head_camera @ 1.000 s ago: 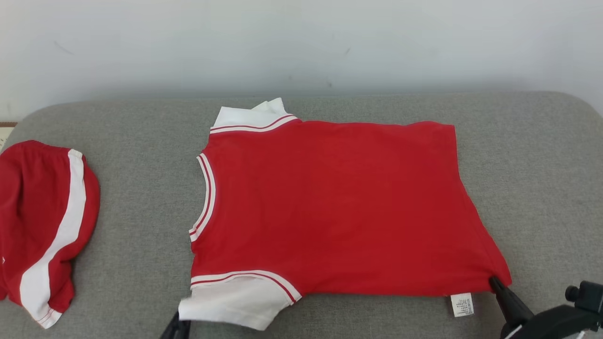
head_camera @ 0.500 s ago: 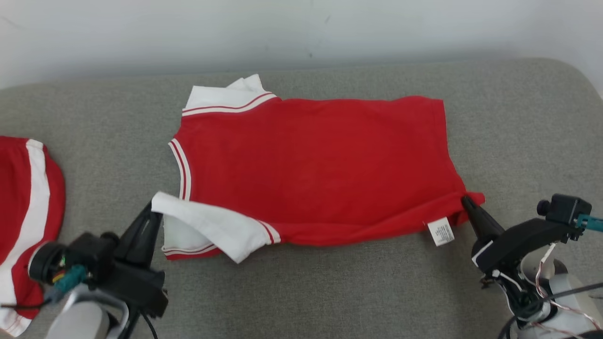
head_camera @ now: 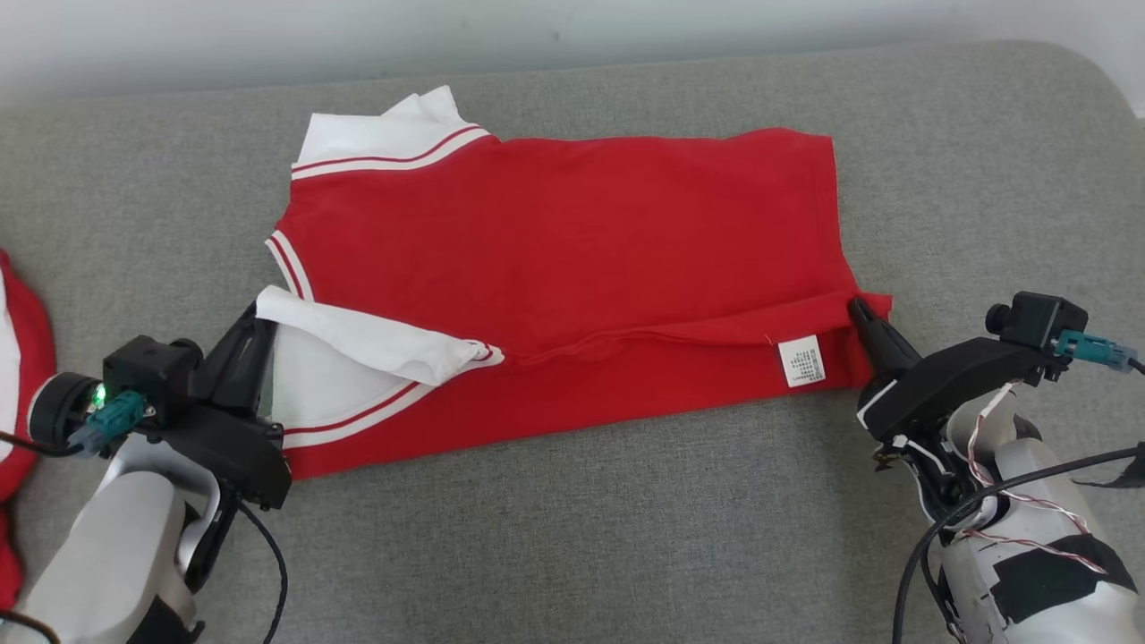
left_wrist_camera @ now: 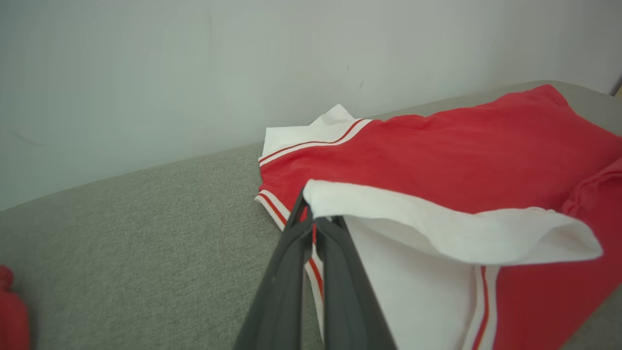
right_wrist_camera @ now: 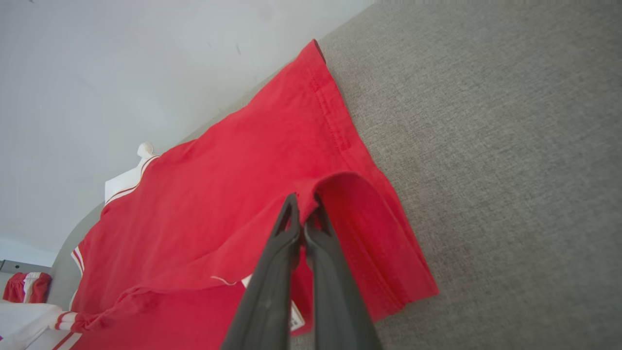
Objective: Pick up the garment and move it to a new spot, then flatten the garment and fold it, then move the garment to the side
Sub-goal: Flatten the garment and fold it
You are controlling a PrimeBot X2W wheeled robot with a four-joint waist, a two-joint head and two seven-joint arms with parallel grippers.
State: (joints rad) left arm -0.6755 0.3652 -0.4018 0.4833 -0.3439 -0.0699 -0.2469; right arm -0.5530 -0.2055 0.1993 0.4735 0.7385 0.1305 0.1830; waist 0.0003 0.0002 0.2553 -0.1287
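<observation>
**Item one, far left edge of the head view:** a second red cloth piece with a white stripe (head_camera: 31, 331). The frame cuts part of it off. It lies on the grey fabric-covered padded worktop (head_camera: 626, 537).

**Item two, lower left:** the left tool (head_camera: 257, 315). Its two dark fingers are pressed together on the edge of the white short sleeve (head_camera: 358, 335). We note the sleeve lifted and turned over towards the shirt body.

**Item three, centre:** the task's piece, a red short-sleeved knit shirt (head_camera: 572, 241) with white, red-striped trim. It is spread sideways across the worktop, neck end to the left and hem to the right. Its near long edge is raised and rolled inward along a crease.

**Item four, right of centre:** a small white printed care label (head_camera: 801, 361), showing on the folded-over near edge.

**Item five, lower right:** the right tool (head_camera: 857, 307). Its fingers are together, clamped on the red hem corner, which we see looped upward.
</observation>
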